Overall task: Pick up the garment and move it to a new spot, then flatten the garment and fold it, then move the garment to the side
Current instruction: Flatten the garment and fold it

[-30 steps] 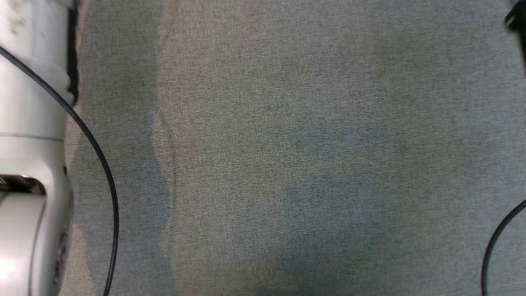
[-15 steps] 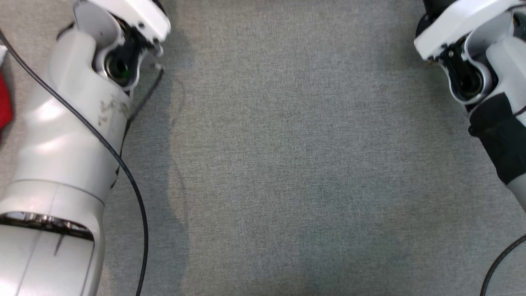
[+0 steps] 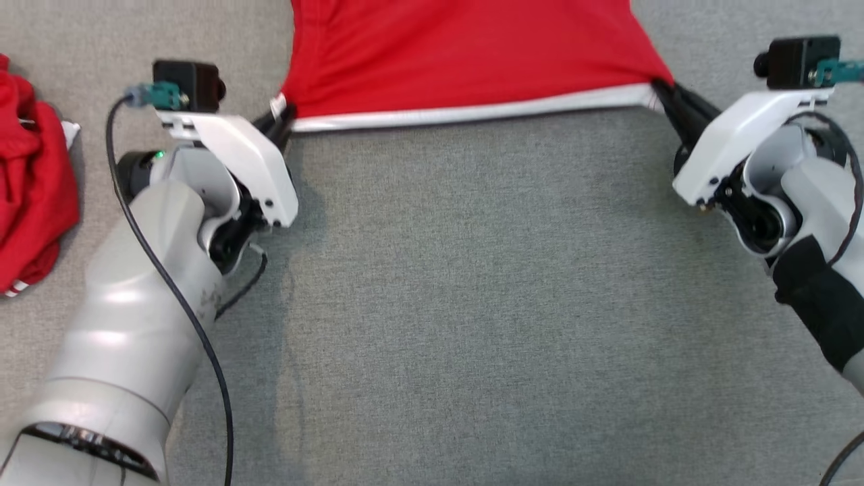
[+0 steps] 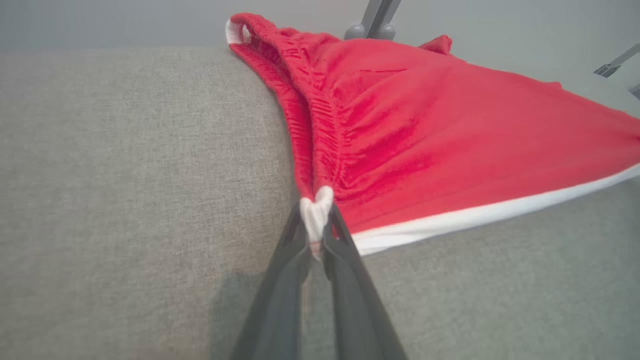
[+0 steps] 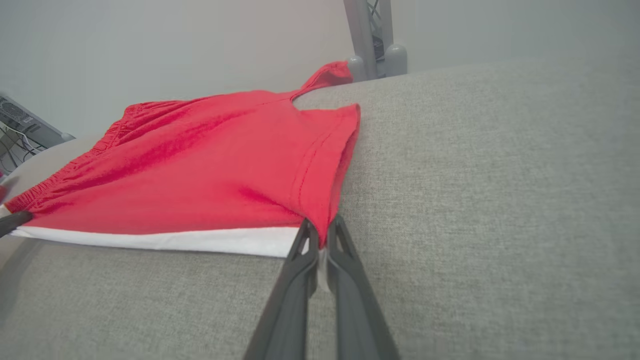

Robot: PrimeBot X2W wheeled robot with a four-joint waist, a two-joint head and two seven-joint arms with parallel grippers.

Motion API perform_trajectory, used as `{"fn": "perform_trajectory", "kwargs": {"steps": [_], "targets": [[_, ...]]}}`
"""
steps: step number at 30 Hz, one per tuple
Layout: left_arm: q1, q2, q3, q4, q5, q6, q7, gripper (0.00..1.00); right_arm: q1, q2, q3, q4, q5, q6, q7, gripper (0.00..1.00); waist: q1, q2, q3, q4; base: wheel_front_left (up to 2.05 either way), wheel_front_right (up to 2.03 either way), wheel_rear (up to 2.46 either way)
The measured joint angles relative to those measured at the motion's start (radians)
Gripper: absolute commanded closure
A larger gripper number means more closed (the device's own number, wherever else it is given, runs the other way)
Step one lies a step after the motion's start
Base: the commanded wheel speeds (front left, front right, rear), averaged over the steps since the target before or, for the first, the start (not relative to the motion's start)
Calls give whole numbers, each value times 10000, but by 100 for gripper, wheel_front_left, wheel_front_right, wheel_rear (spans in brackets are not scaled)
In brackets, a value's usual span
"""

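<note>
The red garment point(image 3: 466, 61) lies spread on the grey fabric surface point(image 3: 472, 304) at the top centre of the head view. Its white hem band point(image 3: 472, 111) is stretched taut along its lower edge. The left gripper point(image 3: 280, 120), at the upper left, is clamped on the band's left corner. The right gripper point(image 3: 665, 94), at the upper right, pinches the right corner. A crumpled red cloth point(image 3: 34, 182) sits at the far left edge, well apart.
</note>
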Motion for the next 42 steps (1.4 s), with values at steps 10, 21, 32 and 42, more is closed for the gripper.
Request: {"fn": "perform_trajectory", "kwargs": {"steps": [10, 21, 32, 42], "targets": [[1505, 213, -848, -497, -217, -12, -205, 100, 1311, -510, 988, -125, 1016, 10, 1041, 100, 0, 0, -1300, -110, 0, 0, 0], [3400, 410, -1327, -1143, -721, -13, -464, 100, 2585, -1009, 1624, -546, 1941, 23, 1843, 100, 0, 0, -2617, -179, 0, 0, 0], [5637, 769, -1618, -2550, -1252, 4, -594, 100, 3831, -2031, 1994, -1879, 3214, 21, 3356, 100, 0, 0, -3809, -208, 0, 0, 0], [7911, 1200, -1567, -5060, -1785, 798, -525, 100, 4860, -3141, 2080, -3269, 3973, 15, 4197, 100, 0, 0, -4263, -252, 0, 0, 0]]}}
